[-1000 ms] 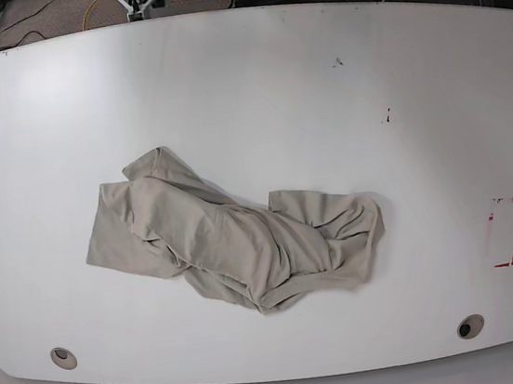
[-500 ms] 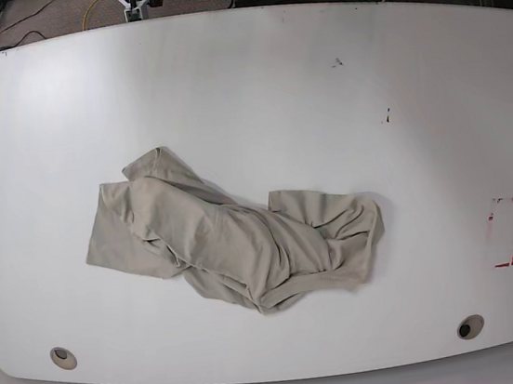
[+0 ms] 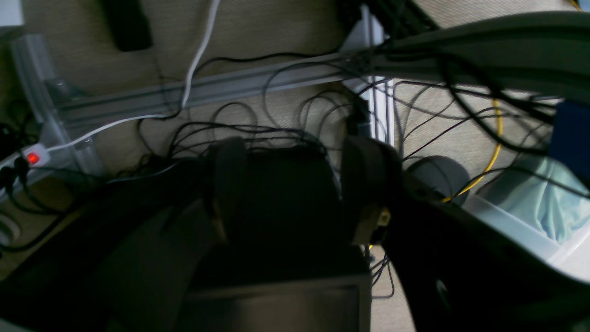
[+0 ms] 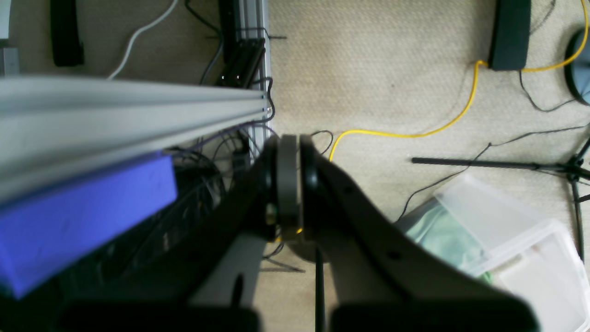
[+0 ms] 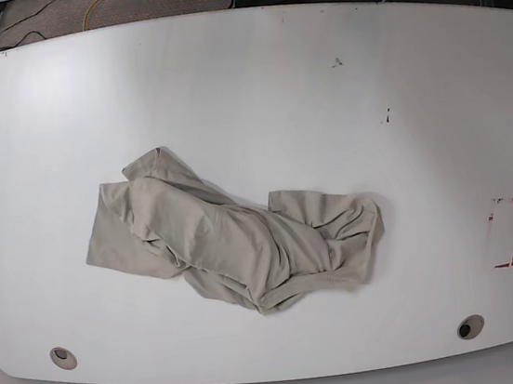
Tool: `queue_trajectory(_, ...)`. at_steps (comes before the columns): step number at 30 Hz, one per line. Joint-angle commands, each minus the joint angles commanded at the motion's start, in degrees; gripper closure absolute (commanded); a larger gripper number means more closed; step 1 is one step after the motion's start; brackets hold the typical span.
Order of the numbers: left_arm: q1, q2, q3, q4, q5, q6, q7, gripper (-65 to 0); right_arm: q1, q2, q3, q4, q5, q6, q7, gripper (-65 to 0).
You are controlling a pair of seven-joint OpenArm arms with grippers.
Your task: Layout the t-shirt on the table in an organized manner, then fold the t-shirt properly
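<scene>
The t-shirt (image 5: pixel 235 241) lies crumpled in a long beige heap on the white table (image 5: pixel 318 81), left of centre and nearer the front edge, with one end bunched toward the right. Only the tips of both arms show in the base view. In the left wrist view my left gripper (image 3: pixel 297 184) is open, its two dark fingers (image 3: pixel 368 180) standing well apart over the floor and cables. The right wrist view shows my right gripper (image 4: pixel 288 184) shut, fingers pressed together and holding nothing, also above the carpet. Both grippers are away from the t-shirt.
Two grey grommet holes (image 5: pixel 62 354) (image 5: pixel 467 326) sit near the table's front edge, and a red-outlined mark (image 5: pixel 508 231) at its right. Off the table are an aluminium rail (image 4: pixel 129 115), a blue block (image 4: pixel 83 216), tangled cables (image 3: pixel 276 129) and a clear bin (image 4: pixel 507 230).
The bits of arm hardware at the top edge of the base view have slipped out of frame. The t-shirt has not moved.
</scene>
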Motion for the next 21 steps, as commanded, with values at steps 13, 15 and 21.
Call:
queue_trajectory(13, 13.8, -0.3, -4.7, 20.3, 0.0, 0.0, 0.2, -30.0, -12.0, -1.1, -1.0, 15.1, 5.2, 4.40, -1.1, -0.2)
queue_trajectory(15, 16.4, 0.0, -6.4, 23.6, 0.0, 0.0, 0.2, -30.0, -13.6, -1.1, -1.2, 18.8, 6.7, 5.01, -3.1, -0.2)
queue_trajectory(21, 22.3, 0.6, -9.8, 33.0, -0.1, -0.1, 0.1, -30.0, -19.1, -0.9, -1.6, 30.4, 13.1, 8.35, -8.4, -0.2)
